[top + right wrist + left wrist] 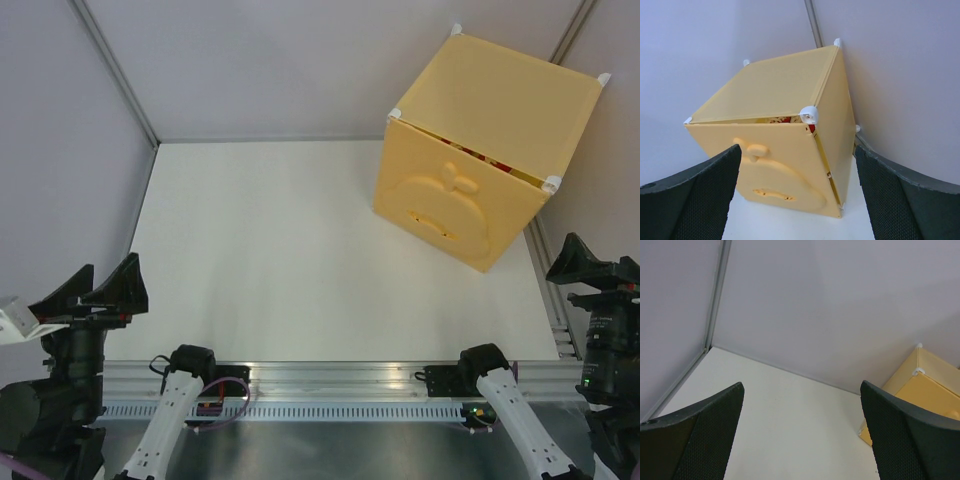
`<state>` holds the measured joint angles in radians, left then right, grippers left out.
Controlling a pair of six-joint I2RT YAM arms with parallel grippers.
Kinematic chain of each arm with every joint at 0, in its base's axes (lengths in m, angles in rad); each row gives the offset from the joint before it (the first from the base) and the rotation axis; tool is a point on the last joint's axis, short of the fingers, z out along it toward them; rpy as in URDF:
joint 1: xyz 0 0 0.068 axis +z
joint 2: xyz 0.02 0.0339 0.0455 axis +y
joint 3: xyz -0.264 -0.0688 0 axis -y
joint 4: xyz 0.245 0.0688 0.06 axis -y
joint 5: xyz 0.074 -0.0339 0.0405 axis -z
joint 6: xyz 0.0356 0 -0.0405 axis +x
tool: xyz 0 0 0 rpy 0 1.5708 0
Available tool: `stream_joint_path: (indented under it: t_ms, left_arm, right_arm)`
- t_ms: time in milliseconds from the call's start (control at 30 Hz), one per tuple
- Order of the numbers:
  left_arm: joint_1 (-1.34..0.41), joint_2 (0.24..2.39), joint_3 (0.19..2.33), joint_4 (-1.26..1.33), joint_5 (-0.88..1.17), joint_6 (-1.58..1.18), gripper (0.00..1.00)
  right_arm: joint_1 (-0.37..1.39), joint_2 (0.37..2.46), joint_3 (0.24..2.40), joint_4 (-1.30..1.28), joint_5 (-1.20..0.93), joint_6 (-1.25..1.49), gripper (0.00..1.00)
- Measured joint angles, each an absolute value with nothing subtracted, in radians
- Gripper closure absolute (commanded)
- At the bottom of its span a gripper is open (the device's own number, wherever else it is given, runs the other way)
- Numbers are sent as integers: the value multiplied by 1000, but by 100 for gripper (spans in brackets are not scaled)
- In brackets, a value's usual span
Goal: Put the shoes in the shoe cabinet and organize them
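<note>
The yellow-orange shoe cabinet (495, 95) stands at the back right of the white table, turned at an angle. Its apple-embossed door (450, 205) is almost shut, with a thin gap along its top edge. Through that gap a sliver of a red shoe (785, 120) with white shows; the rest of the shoes are hidden. My left gripper (108, 275) hangs open at the near left, off the table's edge, holding nothing. My right gripper (600, 262) is open and empty at the near right, facing the cabinet (770, 90). The cabinet's corner (925, 385) shows in the left wrist view, past my open left gripper (801, 385).
Grey walls close the table in at the back and on both sides, with metal posts (115, 70) at the corners. An aluminium rail (330, 378) carries both arm bases along the near edge. A slotted rail (555, 300) runs along the table's right side near the cabinet.
</note>
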<state>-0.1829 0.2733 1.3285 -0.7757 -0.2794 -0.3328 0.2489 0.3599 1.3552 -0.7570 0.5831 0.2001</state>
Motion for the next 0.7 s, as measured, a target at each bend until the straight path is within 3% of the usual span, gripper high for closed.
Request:
stream_joint_path:
  t_ms: [700]
  left_arm:
    - [-184,271,1359,-793,-317,-331,0]
  right_arm:
    - [263,260,1345,-708,630,137,2]
